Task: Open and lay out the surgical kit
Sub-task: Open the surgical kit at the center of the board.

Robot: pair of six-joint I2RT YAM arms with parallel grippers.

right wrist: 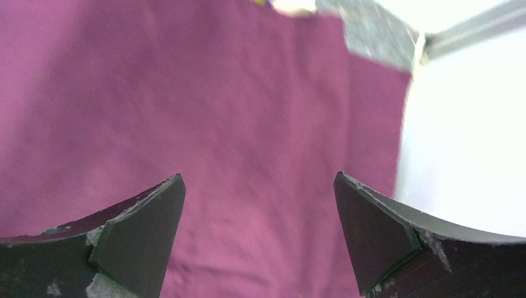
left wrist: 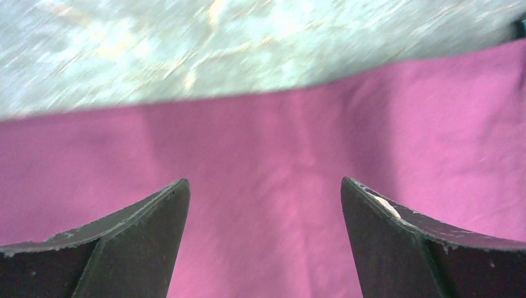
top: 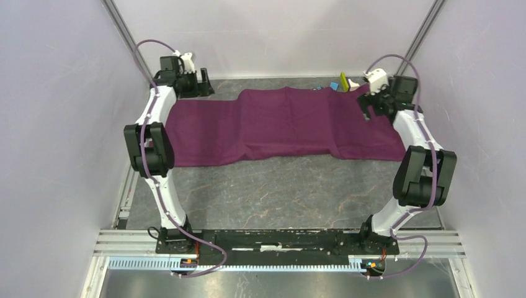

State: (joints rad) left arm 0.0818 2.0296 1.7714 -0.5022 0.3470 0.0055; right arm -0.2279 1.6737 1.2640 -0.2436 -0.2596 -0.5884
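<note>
Your left gripper and right gripper gape wide and empty over the far corners of the plum cloth — pinch shallow and you could lose a corner, or knock the small blocks just beyond it.

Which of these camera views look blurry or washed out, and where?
Top external: sharp and evenly lit, the cloth a dark plum. Left wrist: the tabletop is smeared into streaks and the cloth reads much pinker. Right wrist: slightly soft, with the wall on the right blown out to white.
</note>
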